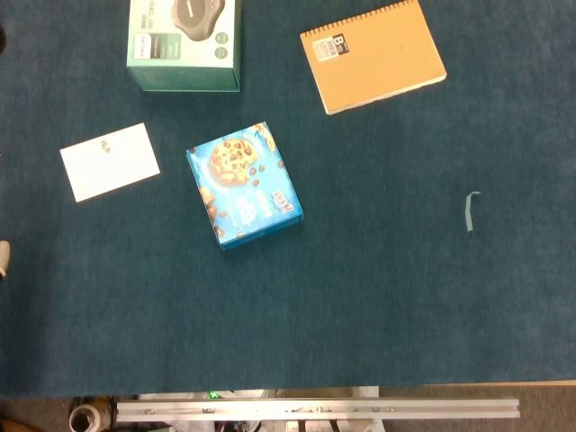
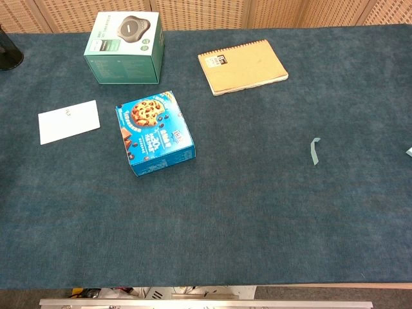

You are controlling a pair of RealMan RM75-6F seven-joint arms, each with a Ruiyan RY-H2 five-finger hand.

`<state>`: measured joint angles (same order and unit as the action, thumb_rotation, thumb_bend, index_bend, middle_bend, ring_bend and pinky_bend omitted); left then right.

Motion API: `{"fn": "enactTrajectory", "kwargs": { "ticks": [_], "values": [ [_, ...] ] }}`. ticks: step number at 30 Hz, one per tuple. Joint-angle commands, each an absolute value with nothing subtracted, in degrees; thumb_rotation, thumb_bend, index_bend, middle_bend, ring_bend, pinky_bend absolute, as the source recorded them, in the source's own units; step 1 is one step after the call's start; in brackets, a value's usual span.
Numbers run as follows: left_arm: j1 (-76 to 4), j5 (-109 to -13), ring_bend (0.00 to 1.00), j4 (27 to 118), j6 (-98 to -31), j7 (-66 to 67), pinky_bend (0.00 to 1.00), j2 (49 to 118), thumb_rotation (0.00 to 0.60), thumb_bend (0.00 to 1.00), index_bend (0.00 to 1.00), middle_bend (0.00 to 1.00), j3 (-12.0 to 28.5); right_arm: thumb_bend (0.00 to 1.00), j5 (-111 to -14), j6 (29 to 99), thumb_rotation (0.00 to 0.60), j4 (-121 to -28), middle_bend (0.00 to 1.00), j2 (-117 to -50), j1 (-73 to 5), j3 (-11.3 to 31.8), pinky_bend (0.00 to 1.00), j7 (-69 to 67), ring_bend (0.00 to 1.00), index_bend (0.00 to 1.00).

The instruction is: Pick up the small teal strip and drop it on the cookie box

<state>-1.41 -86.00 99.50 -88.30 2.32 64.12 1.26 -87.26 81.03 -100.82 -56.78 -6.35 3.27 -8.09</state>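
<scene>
Neither of my hands appears in either view. The teal strip (image 1: 470, 211) lies on the worktop (image 1: 378, 297), well right of the cookie box (image 1: 243, 184). Only the chest view shows the wicker panel (image 2: 199, 13) behind.

The green box (image 1: 184, 43) at 11 o'clock is cut off by the head view's top edge. A dark object (image 2: 8, 50) at 10 o'clock and a pale scrap (image 2: 409, 152) at 3 o'clock are clipped by the chest view's edges; neither can be identified. The print on the white card (image 2: 69, 121) is too small to read.
</scene>
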Motion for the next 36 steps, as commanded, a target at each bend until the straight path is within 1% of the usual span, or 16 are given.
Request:
{"fn": "enactTrajectory", "kwargs": {
  "ticks": [1,20,27,28,31,34,35,36],
  "values": [
    [-1.34,-86.08,0.18,99.46,-88.30,2.32,0.25,64.09,0.600,0.34,0.12,0.22,1.18,0.13,-87.36,81.00,0.600,-100.86,0.41,-56.78,-6.48,3.33,0.42,-8.15,0.29,0.27],
    [-1.11,-86.51,0.18,100.01,-88.72,2.74,0.25,63.72,0.600,0.34,0.12,0.22,1.31,0.13,-88.13,81.48,0.600,-100.36,0.41,-56.56,-6.69,3.25,0.42,-9.76,0.29,0.27],
    [-0.96,-86.36,0.18,100.08,-88.87,2.84,0.25,63.59,0.600,0.35,0.12,0.22,1.39,0.13,-88.87,81.05,0.600,-100.36,0.43,-56.58,-7.45,3.36,0.43,-9.81,0.32,0.27],
    [-0.93,-86.29,0.18,100.08,-88.85,2.84,0.25,63.57,0.600,0.35,0.12,0.22,1.39,0.13,-89.19,80.92,0.600,-100.28,0.44,-56.68,-7.67,3.35,0.45,-9.79,0.35,0.27],
    [-0.94,-86.24,0.18,100.08,-88.81,2.87,0.25,63.53,0.600,0.34,0.12,0.22,1.43,0.13,-90.37,80.44,0.600,-100.10,0.53,-56.88,-8.45,3.31,0.62,-9.85,0.49,0.28],
    [-0.92,-86.28,0.18,100.10,-88.83,2.90,0.25,63.51,0.600,0.34,0.12,0.22,1.44,0.13,-92.07,78.93,0.600,-100.07,0.78,-56.74,-9.81,2.97,0.88,-9.79,0.78,0.31],
    [-0.91,-86.27,0.18,100.08,-88.81,2.91,0.25,63.51,0.600,0.34,0.12,0.22,1.42,0.13,-92.71,77.98,0.600,-100.10,0.86,-56.59,-10.49,2.77,0.95,-9.55,0.86,0.33],
    [-0.90,-86.24,0.18,100.06,-88.80,2.92,0.25,63.51,0.600,0.34,0.12,0.22,1.43,0.13,-93.10,77.12,0.600,-100.14,0.90,-56.47,-11.05,2.62,0.98,-9.21,0.91,0.34]
  ]
}}
